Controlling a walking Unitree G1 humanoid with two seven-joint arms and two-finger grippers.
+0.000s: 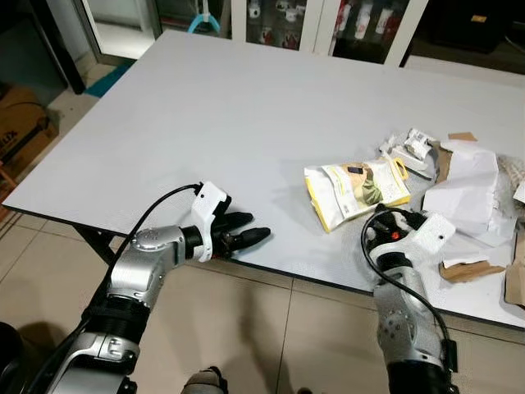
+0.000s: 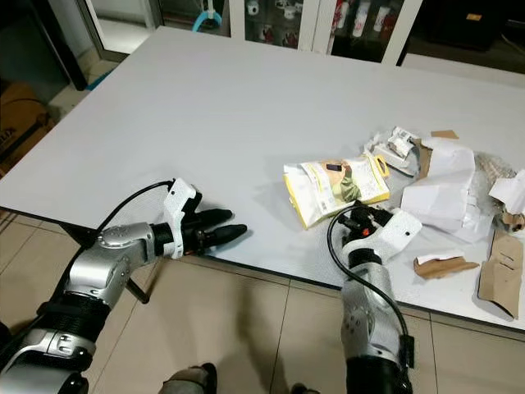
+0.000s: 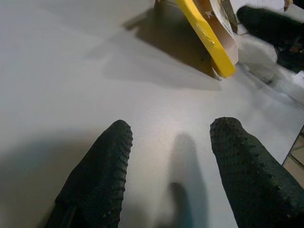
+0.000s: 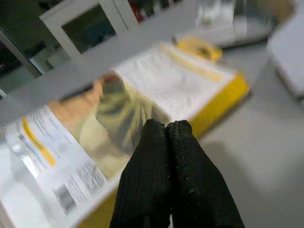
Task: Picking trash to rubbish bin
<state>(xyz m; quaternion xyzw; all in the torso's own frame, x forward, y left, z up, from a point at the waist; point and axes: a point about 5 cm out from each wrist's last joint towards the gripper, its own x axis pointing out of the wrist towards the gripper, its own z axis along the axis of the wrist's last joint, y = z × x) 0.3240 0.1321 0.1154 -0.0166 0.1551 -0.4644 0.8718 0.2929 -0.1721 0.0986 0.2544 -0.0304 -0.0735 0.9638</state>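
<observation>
Reaching for trash, nothing gripped yet.
Right claw [image 4: 166,130], fingers together, is nosing the yellow-edged printed foil pouch [image 1: 357,190]; needs opening. Left claw [image 1: 250,236], fingers apart, is resting on grey surface [image 1: 230,115].

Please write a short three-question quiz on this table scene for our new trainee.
1. True or false: the right gripper has its fingers pressed together.
2. Which item lies nearest the right gripper: A) yellow bag, B) white paper, C) cardboard scrap?
3. Fill in: the left gripper rests near the table's ____ edge, fingers apart.

Key: 1 true; 2 A; 3 near (front).
</observation>
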